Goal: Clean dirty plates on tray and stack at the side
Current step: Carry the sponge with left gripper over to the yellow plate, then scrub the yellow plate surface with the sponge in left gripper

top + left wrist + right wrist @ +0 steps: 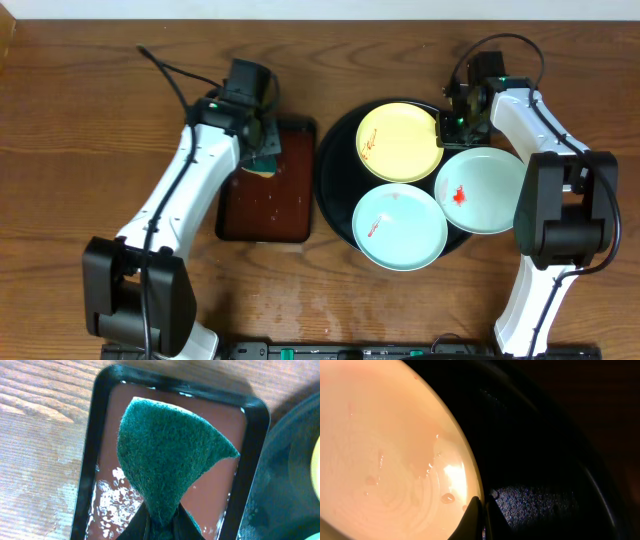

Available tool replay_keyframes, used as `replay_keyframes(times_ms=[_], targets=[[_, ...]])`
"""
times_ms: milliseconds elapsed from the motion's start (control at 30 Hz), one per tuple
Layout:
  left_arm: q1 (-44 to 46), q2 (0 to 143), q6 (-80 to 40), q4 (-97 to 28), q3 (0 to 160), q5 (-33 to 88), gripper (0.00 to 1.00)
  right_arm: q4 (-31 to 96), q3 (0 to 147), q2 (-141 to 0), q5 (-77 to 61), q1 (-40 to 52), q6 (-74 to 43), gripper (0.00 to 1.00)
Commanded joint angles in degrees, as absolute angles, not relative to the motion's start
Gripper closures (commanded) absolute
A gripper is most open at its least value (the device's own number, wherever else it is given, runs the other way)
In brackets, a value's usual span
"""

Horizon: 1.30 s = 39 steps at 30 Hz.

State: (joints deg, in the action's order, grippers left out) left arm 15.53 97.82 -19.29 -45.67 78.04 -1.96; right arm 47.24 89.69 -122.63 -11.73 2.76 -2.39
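- the tabletop [60,150] is seen from above, with bare wood showing along its left and right edges.
- the black tray [335,190] is set a little right of the tabletop's middle, and all three plates are found on it.
- the brown tray [265,215] is laid just beside the black tray's left rim.
- the yellow plate [400,142] is placed at the black tray's far side, one mint plate [400,227] at its near side, and the other mint plate [482,192] is hung a bit over its right rim. red smears are seen on each.
- the green pad [170,455] is held above the brown tray's far end, so the yellow plate is found to its right, past the black tray's rim.
- the left gripper [262,150] is closed tight on the pad's narrow end.
- the right gripper [480,510] is the nearer one to the yellow plate. its jaws are pressed together right at the plate's right rim. it cannot be told whether the rim is pinched between them.
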Motion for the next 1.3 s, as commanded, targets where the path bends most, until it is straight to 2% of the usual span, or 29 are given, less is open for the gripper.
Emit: replay_keyframes(times_ms=[0,100,267,500,1000,1267], targets=[[19.0,96.9,-18.8,-45.8,81.7,-5.0,0.93,47.3,89.1,-122.4,-10.3,3.0,-2.5,0.99],[22.7,96.9,-20.9,-44.0,84.7,-4.7,0.93,47.3,89.1,-122.4,-10.3,3.0,-2.5,0.99],[31.0,98.1,-21.6,-32.9,85.0,-0.1,0.92,47.2,89.1,-122.4,-10.3,3.0,-2.5,0.99],[38.8,105.5,-21.5,-19.2,85.0,-6.4,0.93,47.1,89.1,-122.4,-10.4,3.0,-2.5,0.99],[38.9,120.7,-12.0,5.0,85.0,-8.4,0.92,46.9,89.1,-122.4,-10.4,3.1,-2.5,0.99],[38.5,123.3,-12.0,9.5,85.0,-8.9,0.93,46.5,89.1,-122.4,-10.4,3.1,-2.5,0.99]])
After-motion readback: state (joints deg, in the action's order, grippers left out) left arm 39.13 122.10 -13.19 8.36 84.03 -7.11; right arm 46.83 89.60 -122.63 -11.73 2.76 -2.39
